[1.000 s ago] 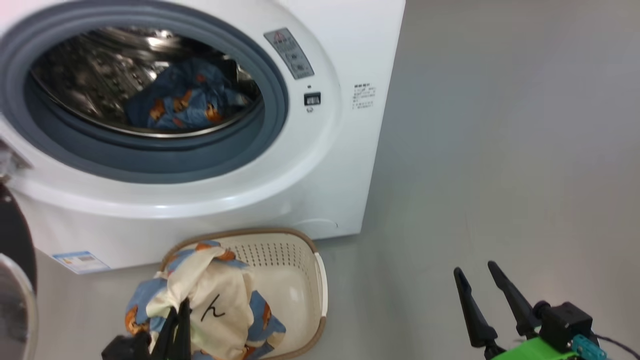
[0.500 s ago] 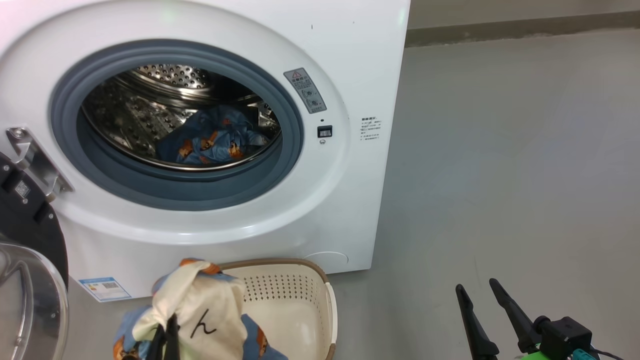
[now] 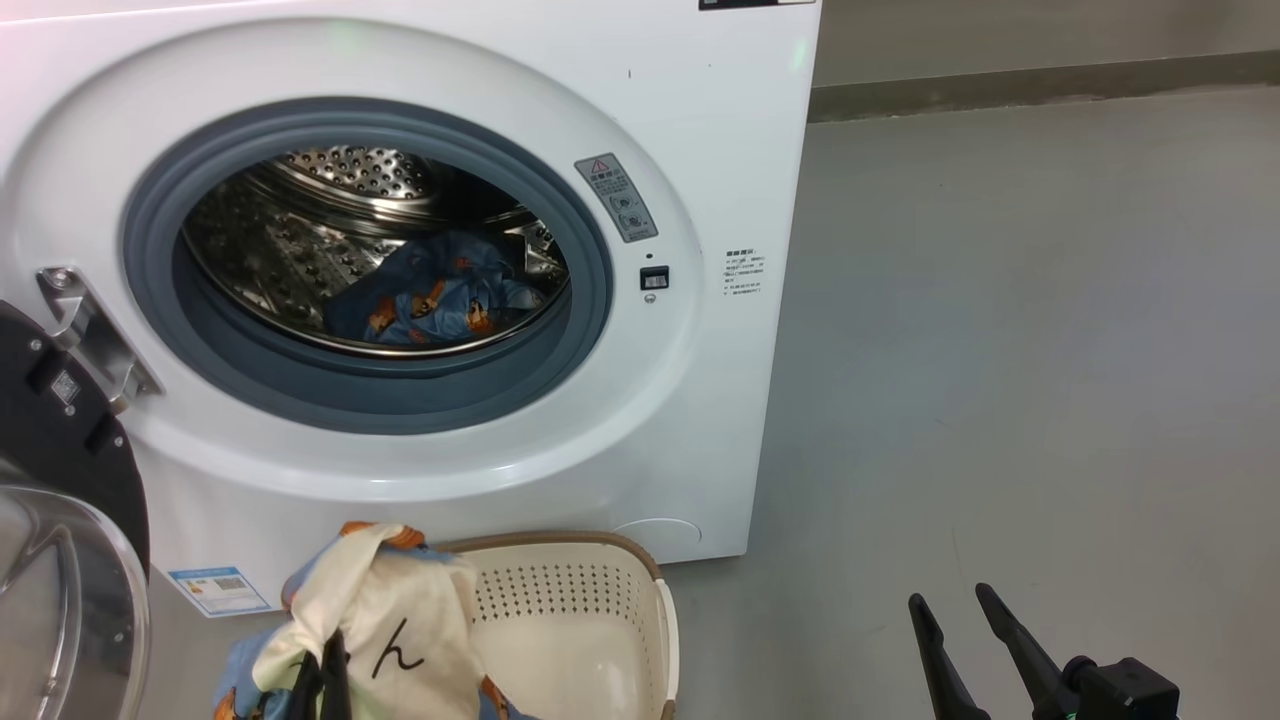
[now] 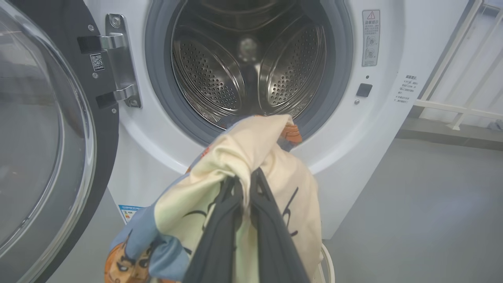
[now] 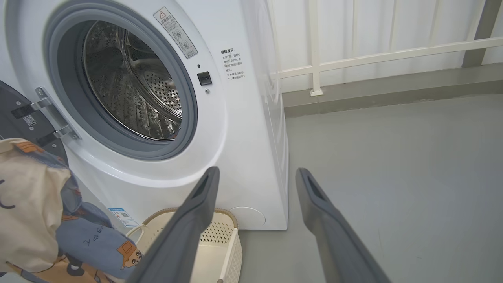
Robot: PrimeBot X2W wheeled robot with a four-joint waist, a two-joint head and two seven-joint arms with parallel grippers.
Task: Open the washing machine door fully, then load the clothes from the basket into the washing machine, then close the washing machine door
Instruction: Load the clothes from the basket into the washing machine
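The white washing machine point(image 3: 700, 120) stands with its round black washing machine door point(image 3: 60, 450) swung open to the left. Light blue bear-print clothes point(image 3: 430, 295) lie in the steel drum. My left gripper point(image 3: 322, 668) is shut on a cream garment with black letters point(image 3: 400, 610), bunched with blue bear-print fabric and held just above the left end of the basket point(image 3: 600, 600). In the left wrist view the left gripper point(image 4: 243, 177) pinches that garment point(image 4: 235, 157) below the drum opening. My right gripper point(image 3: 950, 598) hangs open over the floor at the right, nothing between its fingers point(image 5: 196, 220).
Bare grey floor point(image 3: 1000, 350) stretches right of the machine. A white railing point(image 5: 353, 59) and a low kerb run behind it. The open door's glass bowl point(image 4: 39, 118) bulges out at the left, close to my left arm. A blue label point(image 3: 220, 590) sits low on the machine.
The head camera has tilted up, bringing the whole drum opening and door hinge into view. The held garment has risen and shifted left relative to the basket. The right gripper stays open.
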